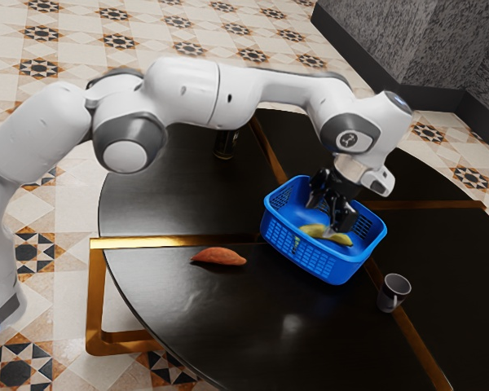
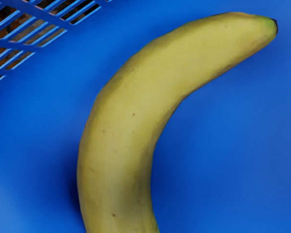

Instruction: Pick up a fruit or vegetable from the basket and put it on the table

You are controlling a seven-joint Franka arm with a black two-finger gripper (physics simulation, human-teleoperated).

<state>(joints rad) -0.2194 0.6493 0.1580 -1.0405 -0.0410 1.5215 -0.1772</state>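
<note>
My black gripper [image 1: 328, 216] reaches down into the blue basket [image 1: 318, 267], its two fingers standing apart. A yellow banana [image 1: 339, 239] lies on the basket floor right by the fingertips, partly hidden behind one finger; whether they touch it I cannot tell. Seen from my hand, the curved banana [image 2: 121, 126] is close, lying on the blue basket floor [image 2: 223, 160], and one end has a dark tip. Outside the basket, a reddish-brown sweet potato [image 1: 219, 257] rests on the black table [image 1: 253, 326].
A grey cup [image 1: 394, 292] stands on the table past the basket's corner, toward the exterior view's lower right. A dark can [image 1: 224, 145] stands beneath the arm. The basket's slotted walls surround my gripper.
</note>
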